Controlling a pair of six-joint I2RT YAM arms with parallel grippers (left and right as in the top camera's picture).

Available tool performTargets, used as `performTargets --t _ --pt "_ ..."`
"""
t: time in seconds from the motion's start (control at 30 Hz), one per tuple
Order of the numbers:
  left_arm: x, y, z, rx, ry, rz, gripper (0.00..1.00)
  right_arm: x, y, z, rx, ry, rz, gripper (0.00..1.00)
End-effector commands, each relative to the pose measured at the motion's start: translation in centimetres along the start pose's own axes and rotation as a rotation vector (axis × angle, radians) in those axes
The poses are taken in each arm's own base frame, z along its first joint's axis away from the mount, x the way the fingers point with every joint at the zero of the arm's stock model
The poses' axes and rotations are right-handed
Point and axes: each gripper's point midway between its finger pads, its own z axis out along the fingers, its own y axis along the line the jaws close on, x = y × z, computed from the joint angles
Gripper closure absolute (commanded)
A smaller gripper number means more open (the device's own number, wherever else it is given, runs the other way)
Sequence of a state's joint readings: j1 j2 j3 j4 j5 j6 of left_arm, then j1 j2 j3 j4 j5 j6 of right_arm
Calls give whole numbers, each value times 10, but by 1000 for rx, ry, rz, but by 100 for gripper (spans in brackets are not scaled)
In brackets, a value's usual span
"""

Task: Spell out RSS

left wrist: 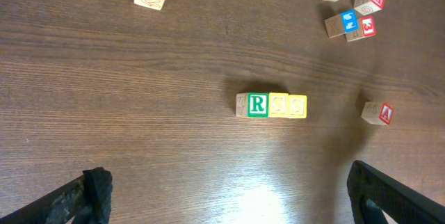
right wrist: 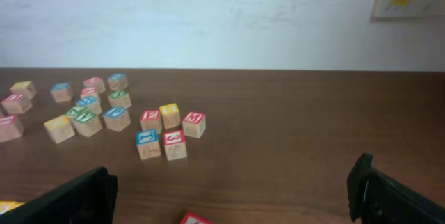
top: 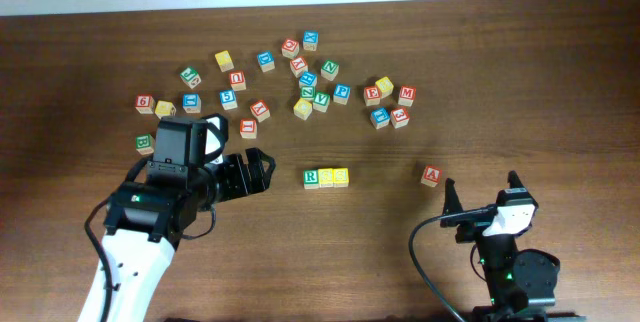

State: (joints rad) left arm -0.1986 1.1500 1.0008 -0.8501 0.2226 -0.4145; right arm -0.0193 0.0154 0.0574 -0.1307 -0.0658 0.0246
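Sitting in a touching row mid-table, the green R block [top: 311, 177] and two yellow S blocks [top: 334, 177] lie apart from the left gripper [top: 264, 170], off its spread, empty fingers. The right gripper [top: 482, 190], likewise spread and empty, sits well apart.

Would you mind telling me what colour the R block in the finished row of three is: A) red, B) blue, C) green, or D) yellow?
C: the R block shows a green letter and border in the left wrist view.
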Motion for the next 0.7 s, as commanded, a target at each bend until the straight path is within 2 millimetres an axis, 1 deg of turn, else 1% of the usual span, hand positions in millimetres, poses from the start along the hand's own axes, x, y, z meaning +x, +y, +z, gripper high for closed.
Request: performTargets --t 0.0,0.23,0.43,0.67 --pt "-4 0 -3 -6 -17 5 1 4 -8 2 44 -14 -2 2" --pt "-4 0 -3 -6 -17 5 1 9 -7 4 35 -14 -22 2" --pt "-4 0 -3 -6 -17 5 1 10 -11 3 59 -9 -29 2" --pt "-4 0 -3 -6 -17 5 1 10 -11 3 60 -8 -46 2"
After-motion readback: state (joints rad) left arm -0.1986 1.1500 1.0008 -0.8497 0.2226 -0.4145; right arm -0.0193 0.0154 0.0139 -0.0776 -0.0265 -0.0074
